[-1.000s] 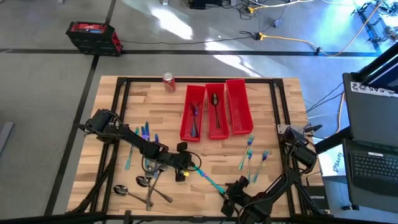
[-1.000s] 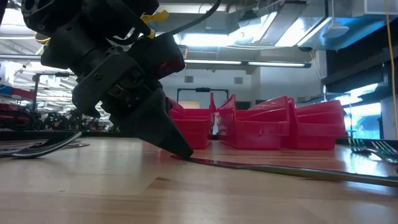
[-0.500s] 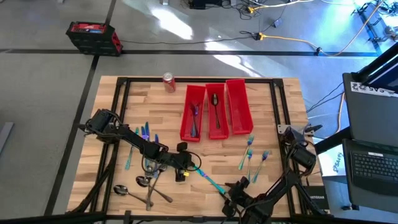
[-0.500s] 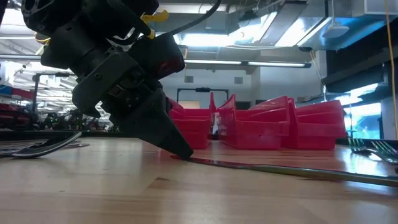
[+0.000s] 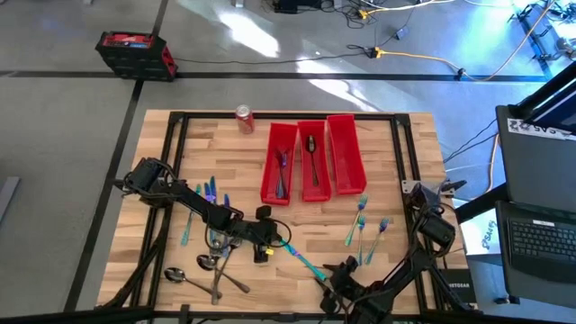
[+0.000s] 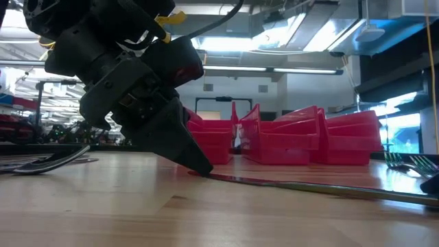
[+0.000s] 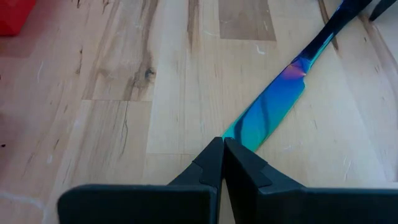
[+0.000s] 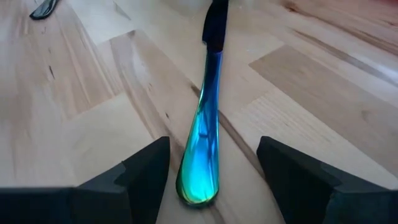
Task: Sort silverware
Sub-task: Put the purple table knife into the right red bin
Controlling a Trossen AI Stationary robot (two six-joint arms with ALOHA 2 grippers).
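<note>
I've got the left gripper [image 5: 273, 241] down at table level, its tips clenched on the blade tip of the iridescent knife [image 5: 304, 258]. In the left wrist view the fingers [image 7: 211, 163] meet with no gap, and the blade runs away from them toward 1 o'clock.

The knife lies diagonally on the wooden table [image 5: 405, 162], pointing from my left gripper out toward 4 o'clock. At its other end sits the right gripper [image 5: 335, 274], spread wide. In the right wrist view the two fingers [image 8: 144, 168] straddle the rounded handle end without touching it.

So this looks like a two-arm pickup or handover. To do it well, I'd settle the right gripper evenly about the handle and close squarely across the narrow width. The knife is thin and lies flat, so I judge the pads must come right down to the wood or they'll skate over it. I'd hold the left side steady until the right has a firm pinch.

The three red bins [image 5: 311, 158] stand at 12 o'clock from here; the left and middle ones already hold pieces. Loose forks [image 5: 363, 225] lie at 2 o'clock from the knife, spoons [image 5: 211, 266] at 9 o'clock. Plenty left to sort.
</note>
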